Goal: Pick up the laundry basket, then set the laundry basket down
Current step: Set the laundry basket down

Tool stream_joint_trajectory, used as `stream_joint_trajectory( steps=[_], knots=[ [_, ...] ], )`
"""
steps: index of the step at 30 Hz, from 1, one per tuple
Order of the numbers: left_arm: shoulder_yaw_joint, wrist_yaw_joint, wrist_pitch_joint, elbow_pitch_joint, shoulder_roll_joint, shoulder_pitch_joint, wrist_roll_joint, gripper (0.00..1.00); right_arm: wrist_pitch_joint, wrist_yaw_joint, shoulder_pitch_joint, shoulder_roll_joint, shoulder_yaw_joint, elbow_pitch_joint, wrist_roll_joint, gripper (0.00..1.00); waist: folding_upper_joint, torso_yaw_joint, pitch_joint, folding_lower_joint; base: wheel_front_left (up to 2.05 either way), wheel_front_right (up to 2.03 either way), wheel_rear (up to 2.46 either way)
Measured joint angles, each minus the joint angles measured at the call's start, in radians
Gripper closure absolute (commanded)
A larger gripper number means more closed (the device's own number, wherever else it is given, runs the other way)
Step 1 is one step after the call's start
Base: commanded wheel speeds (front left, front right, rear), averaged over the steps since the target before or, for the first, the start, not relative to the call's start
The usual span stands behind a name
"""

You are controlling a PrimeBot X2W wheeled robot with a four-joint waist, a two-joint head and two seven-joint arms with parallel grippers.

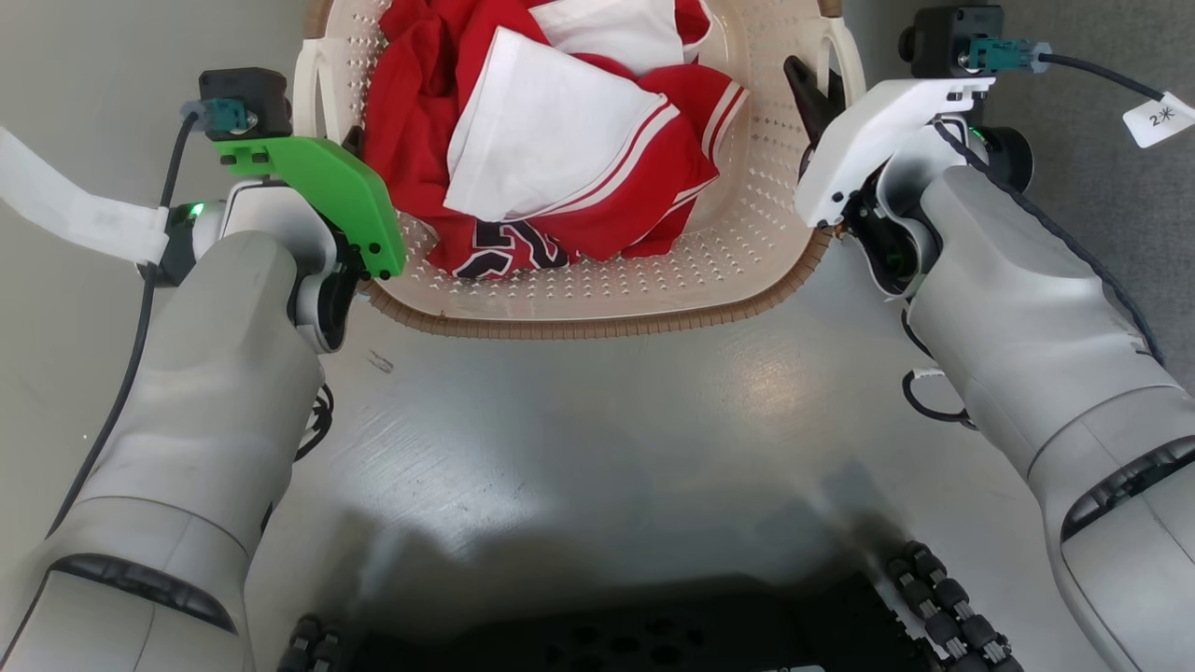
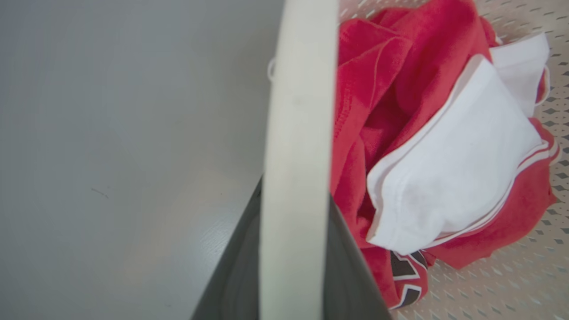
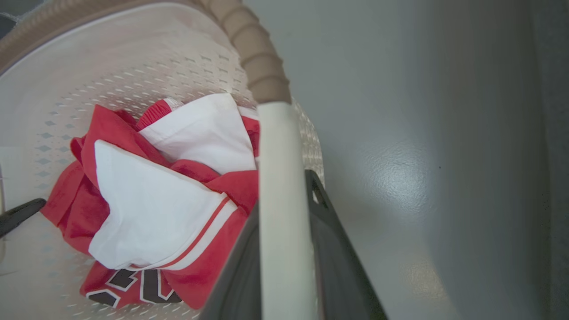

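Laundry basket (image 1: 597,322) handles (image 2: 298,111) clamped by left pincer (image 2: 295,191) and right pincer (image 3: 284,191).

Bright, w/ soft floor (image 1: 784,378) glare; wrist-cam fg blurred.

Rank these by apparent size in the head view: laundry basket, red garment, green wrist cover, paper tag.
Largest to smallest:
1. laundry basket
2. red garment
3. green wrist cover, which sits nearer the camera and so looks larger
4. paper tag

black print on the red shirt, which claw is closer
Left. The left claw is at the laundry basket's side nearest the print; the right claw is at the opposite side.
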Motion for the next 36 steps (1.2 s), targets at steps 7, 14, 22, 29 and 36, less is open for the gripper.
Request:
stream_joint_trajectory(
  steps=[7, 14, 22, 29, 36],
  knots=[
    [0.000, 0.000, -0.011, 0.015, -0.004, -0.004, 0.000, 1.00, -0.017, 0.001, -0.001, 0.004, 0.002, 0.012, 0.000, 1.00, 0.0000, 0.001, 0.012, 0.0000, 0.00, 0.00, 0.00],
    [0.000, 0.000, -0.027, 0.029, -0.010, -0.012, 0.000, 1.00, -0.031, 0.002, -0.009, 0.005, 0.005, 0.020, 0.000, 1.00, 0.0000, 0.002, 0.018, 0.0000, 0.00, 0.00, 0.00],
    [0.000, -0.004, -0.036, 0.040, -0.014, -0.023, 0.000, 1.00, -0.042, 0.007, -0.018, 0.006, 0.009, 0.030, 0.001, 0.95, 0.0000, 0.003, 0.024, 0.0000, 0.00, 0.00, 0.00],
    [-0.005, -0.004, -0.043, 0.071, 0.001, -0.026, 0.008, 0.00, -0.053, 0.019, -0.028, 0.001, 0.012, 0.036, 0.002, 0.00, 0.0000, 0.002, 0.022, 0.0000, 0.00, 0.00, 0.00],
    [-0.008, -0.005, -0.044, 0.082, -0.001, -0.026, 0.008, 0.00, -0.059, 0.019, -0.034, 0.002, 0.016, 0.046, 0.002, 0.00, 0.0000, 0.001, 0.019, 0.0000, 0.00, 0.00, 0.00]
  ],
)
